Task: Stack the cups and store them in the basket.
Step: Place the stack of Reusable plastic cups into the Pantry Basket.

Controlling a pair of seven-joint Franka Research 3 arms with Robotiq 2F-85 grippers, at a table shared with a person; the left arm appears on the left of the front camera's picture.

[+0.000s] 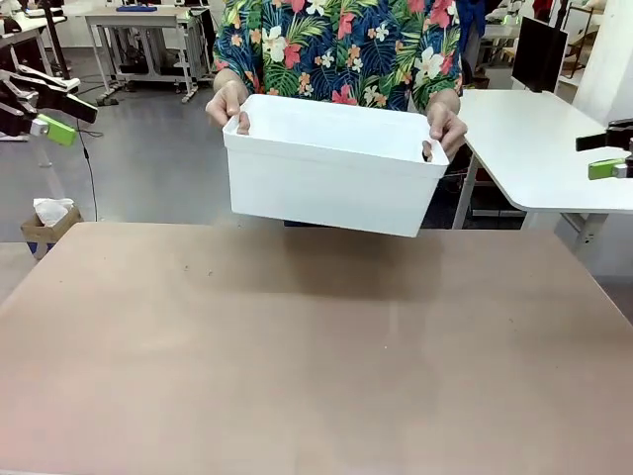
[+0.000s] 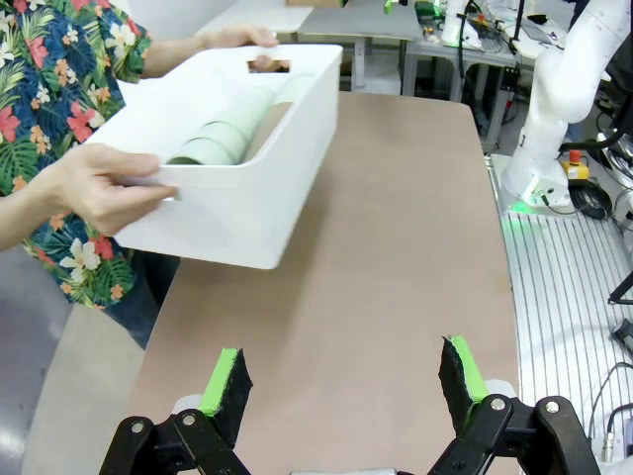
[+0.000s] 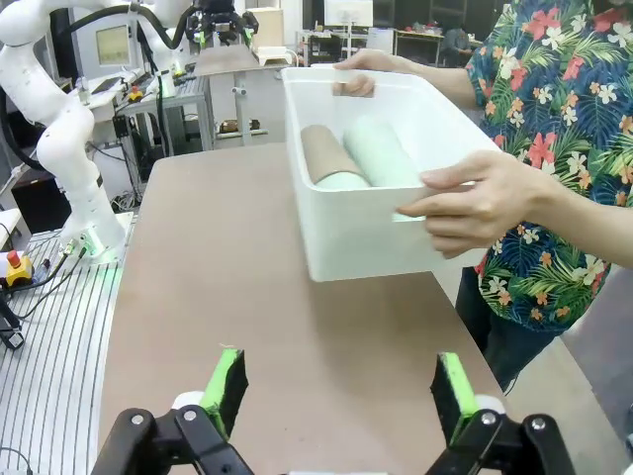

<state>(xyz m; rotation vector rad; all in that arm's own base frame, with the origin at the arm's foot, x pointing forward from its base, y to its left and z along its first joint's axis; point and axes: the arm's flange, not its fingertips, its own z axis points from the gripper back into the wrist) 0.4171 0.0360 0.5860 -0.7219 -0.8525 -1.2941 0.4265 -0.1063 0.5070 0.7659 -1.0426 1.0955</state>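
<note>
The white basket [image 1: 331, 163] is held above the far edge of the brown table [image 1: 297, 346] at the upper centre of the front view, gripped at each end by the person's hands [image 1: 228, 105] — clear of the tabletop. Inside it, mint green cups [image 3: 381, 150] and a tan-brown cup [image 3: 324, 153] are seen lying on their sides. The left gripper [image 2: 341, 381] is spread wide with nothing between its pads at the bottom of the left wrist view; the right gripper [image 3: 339, 391] is likewise released — both well apart from the basket.
</note>
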